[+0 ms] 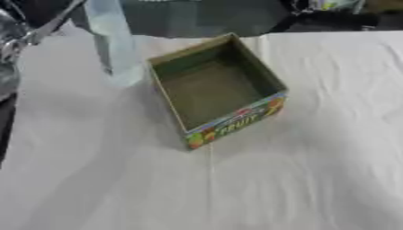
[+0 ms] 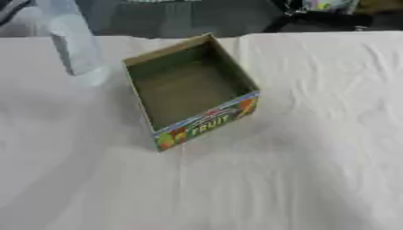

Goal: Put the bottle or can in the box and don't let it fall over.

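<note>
I see clear bottle (image 1: 113, 42) upright at box's (image 1: 217, 87) 10 o'clock, box empty; left arm (image 1: 12, 49) at edge, hand state unclear; right hand unseen.

The table (image 1: 315, 179) was covered by a white cloth (image 2: 315, 134), which filled most of both views. The cloth was creased, with finer wrinkles gathered on the right and 1 straight fold line run down the near middle. The light was soft and even, and only faint shadows were cast on the cloth. Past the far edge of the table a dark grey-green surface (image 1: 197, 18) was seen, too blurred to be told as floor or wall. At the upper right some dark shapes and a small colourful patch (image 2: 327, 4) were seen, but could not be made out.
</note>
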Robot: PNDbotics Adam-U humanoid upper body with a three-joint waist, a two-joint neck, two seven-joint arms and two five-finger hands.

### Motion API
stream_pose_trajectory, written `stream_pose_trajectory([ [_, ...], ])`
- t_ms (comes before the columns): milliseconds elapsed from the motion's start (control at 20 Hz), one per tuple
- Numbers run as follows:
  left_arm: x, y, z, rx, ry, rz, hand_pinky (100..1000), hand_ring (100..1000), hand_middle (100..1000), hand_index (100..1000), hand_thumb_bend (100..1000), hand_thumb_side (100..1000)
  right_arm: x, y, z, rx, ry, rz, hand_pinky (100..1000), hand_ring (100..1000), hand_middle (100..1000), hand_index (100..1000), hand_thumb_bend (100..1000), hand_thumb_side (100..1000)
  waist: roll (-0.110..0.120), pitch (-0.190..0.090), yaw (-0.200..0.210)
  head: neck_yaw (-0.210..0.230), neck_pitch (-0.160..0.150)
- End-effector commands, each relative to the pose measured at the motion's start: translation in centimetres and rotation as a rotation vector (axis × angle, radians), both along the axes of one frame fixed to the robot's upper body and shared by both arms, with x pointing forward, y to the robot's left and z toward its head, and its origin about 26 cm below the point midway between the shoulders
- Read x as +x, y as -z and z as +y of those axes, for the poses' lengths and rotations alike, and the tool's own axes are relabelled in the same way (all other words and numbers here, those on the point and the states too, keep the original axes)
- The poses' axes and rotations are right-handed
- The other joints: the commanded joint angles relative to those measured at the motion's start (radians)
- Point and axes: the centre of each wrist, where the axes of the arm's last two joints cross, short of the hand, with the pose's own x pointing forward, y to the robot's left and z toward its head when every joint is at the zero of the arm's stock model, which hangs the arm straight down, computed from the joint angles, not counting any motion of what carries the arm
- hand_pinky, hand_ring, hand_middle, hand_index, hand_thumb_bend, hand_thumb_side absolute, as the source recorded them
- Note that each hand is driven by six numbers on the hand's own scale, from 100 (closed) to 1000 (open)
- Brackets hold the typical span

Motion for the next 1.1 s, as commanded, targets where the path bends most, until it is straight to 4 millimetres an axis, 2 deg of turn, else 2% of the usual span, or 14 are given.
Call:
stream_pose_trajectory([
  [50, 0.4, -0.5, -1.3, 0.017, 0.048, -0.009, 209, 186, 223, 986, 637, 734, 0.0, -1.1, 0.1, -0.015, -0.014, -0.028, 806, 898, 1000, 971, 100, 739, -0.004, -0.012, -0.008, 0.013, -0.021],
  [350, 1.5, -0.5, -3.2, 0.054, 0.087, -0.002, 210, 184, 223, 981, 633, 737, 0.3, -1.2, 0.5, -0.013, -0.034, -0.035, 807, 899, 1000, 972, 100, 741, -0.009, 0.000, -0.032, 0.033, -0.027],
  [650, 1.7, -0.3, -4.6, 0.092, 0.125, -0.013, 211, 184, 224, 968, 625, 744, 0.5, -1.5, 0.9, -0.010, -0.055, -0.044, 807, 899, 1000, 972, 100, 740, -0.010, 0.011, -0.059, 0.059, -0.034],
  [850, 2.3, 0.4, -5.1, 0.106, 0.138, 0.011, 193, 163, 211, 938, 611, 755, 0.7, -1.8, 1.3, 0.001, -0.071, -0.056, 807, 899, 1000, 972, 100, 738, -0.010, 0.016, -0.081, 0.079, -0.039],
  [1100, 3.6, 2.2, -5.5, 0.110, 0.150, 0.066, 178, 135, 197, 893, 595, 766, 0.8, -2.0, 1.5, 0.005, -0.081, -0.062, 807, 899, 1000, 972, 100, 738, -0.005, 0.019, -0.095, 0.083, -0.038],
])
